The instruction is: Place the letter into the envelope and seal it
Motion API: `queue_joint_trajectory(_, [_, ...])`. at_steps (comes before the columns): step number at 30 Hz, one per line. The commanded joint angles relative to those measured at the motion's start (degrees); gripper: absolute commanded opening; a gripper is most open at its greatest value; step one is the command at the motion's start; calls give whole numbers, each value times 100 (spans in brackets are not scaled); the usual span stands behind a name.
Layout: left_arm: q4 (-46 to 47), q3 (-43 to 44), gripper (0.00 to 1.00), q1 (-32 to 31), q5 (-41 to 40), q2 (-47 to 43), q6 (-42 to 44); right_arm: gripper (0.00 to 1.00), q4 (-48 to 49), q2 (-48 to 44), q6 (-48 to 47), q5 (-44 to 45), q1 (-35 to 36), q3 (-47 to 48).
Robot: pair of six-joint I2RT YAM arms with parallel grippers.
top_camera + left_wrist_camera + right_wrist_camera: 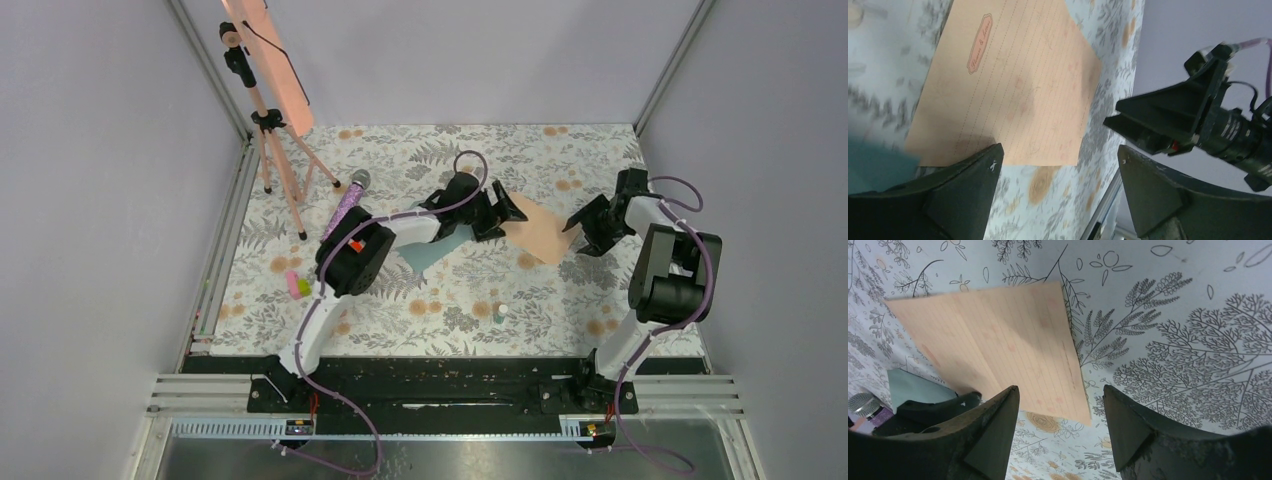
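The letter [540, 235], a lined tan-peach sheet, lies flat on the floral table right of centre. Its left corner rests by the teal envelope [425, 255], which is mostly hidden under my left arm. My left gripper [505, 215] hovers at the letter's left edge, open, with nothing between its fingers. My right gripper [585, 228] stands open at the letter's right corner, also empty. The left wrist view shows the letter [1013, 85], a strip of envelope [873, 160] and my open left gripper [1059, 150]. The right wrist view shows the letter [993, 345], the envelope [910, 385] and my open right gripper [1060, 390].
A purple glitter microphone [347, 205] lies left of the envelope. A tripod [275, 150] holding a salmon panel stands at the back left. A small pink and green item [298, 286] and a small white bottle [501, 311] sit near the front. Walls enclose three sides.
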Motion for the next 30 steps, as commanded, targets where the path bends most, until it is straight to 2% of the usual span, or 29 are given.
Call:
queue_joint_trajectory(1, [6,-805,88,-105,38,-817,310,70,-13,-479,-82,-56,-64,-124])
queue_joint_trajectory(7, [-36,-1606,88,-196,47,-1845,735,70,79,-623,-42,-93,-88,-265])
queue_joint_trajectory(11, [-39,-1570,88,-181,17,-2136,833,70,223,-645,109,-233,-88,-394])
queue_joint_trajectory(18, [-109,-233,88,-176,184,-1359,694,70,485,-682,378,-422,-88,-764])
queue_joint_trajectory(23, [-752,879,87,-176,201,-345,604,69,817,-723,600,-581,-85,-1198])
queue_joint_trajectory(30, [-970,856,87,-167,120,21,533,69,1074,-627,717,-702,-79,-1517])
